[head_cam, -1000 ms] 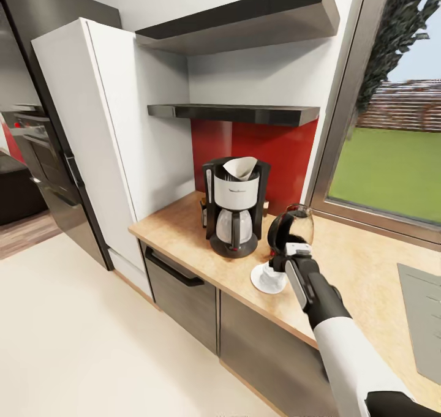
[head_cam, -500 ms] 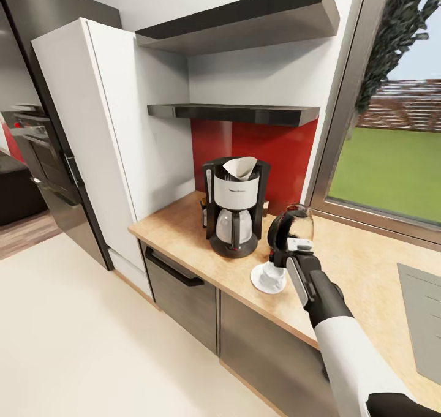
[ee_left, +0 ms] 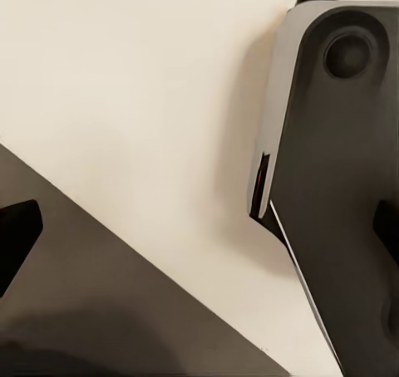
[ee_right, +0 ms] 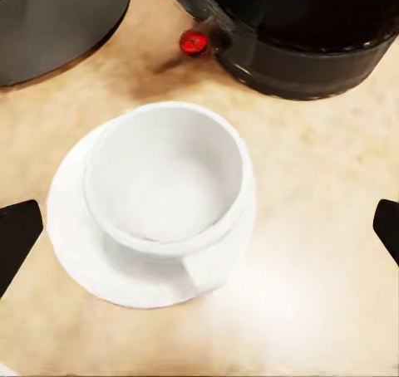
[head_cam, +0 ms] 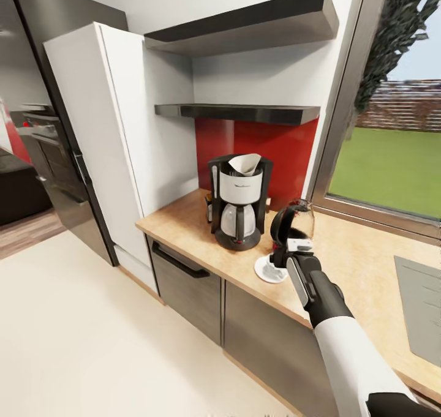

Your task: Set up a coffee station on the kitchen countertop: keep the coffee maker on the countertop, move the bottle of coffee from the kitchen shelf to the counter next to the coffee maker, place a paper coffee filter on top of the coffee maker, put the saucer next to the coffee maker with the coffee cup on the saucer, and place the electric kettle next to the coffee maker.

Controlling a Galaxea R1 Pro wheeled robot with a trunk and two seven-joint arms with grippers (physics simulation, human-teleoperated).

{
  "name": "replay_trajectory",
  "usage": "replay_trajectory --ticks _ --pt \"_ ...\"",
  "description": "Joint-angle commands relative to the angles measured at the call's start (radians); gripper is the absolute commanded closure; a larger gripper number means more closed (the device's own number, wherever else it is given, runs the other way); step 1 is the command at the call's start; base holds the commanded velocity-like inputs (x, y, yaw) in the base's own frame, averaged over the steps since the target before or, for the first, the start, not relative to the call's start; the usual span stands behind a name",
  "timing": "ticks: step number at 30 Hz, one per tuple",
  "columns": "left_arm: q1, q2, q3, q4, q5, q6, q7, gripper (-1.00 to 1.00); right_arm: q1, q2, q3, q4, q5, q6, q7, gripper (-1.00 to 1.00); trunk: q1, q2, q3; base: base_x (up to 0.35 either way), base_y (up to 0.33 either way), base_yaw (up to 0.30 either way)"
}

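My right gripper (ee_right: pixel 199 227) hangs with fingers apart above the coffee cup (ee_right: pixel 170 182) on its saucer (ee_right: pixel 71 227), beside the electric kettle (head_cam: pixel 293 224) on the tabletop (head_cam: pixel 361 261); dropping carelessly could knock the cup.

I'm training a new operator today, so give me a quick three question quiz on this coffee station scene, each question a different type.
1. True or false: the white ceramic coffee cup sits on the round white saucer.
2. Multiple choice: what rests in the top of the black and white coffee maker? A) a spoon B) a white paper coffee filter C) a lid
3. Short answer: going by the right wrist view, is the right gripper holding anything?

Key
1. True.
2. B.
3. No. Its fingertips stand wide apart at either side of the cup, gripping nothing, above the light wooden countertop, with the dark glass electric kettle just beyond.
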Motion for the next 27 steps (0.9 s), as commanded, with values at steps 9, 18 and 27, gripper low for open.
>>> replay_trajectory --ticks 9,18,27 --pt "-0.002 -0.002 0.008 0.001 -0.01 -0.005 0.001 -1.0 -0.001 0.001 -0.002 0.067 -0.006 -0.042 0.001 -1.0 0.0 -0.002 -0.002 -0.063 0.061 0.0" --pt "-0.002 -0.003 0.008 -0.005 -0.01 -0.005 0.001 -1.0 0.0 -0.003 -0.002 0.303 0.0 -0.72 0.19 -1.0 0.0 -0.002 -0.002 -0.001 0.001 0.0" --pt "-0.001 -0.003 0.008 -0.005 -0.01 -0.004 0.001 -1.0 0.001 -0.004 0.0 0.363 -0.002 -0.919 0.228 -1.0 0.0 -0.002 -0.002 0.0 0.0 0.0"
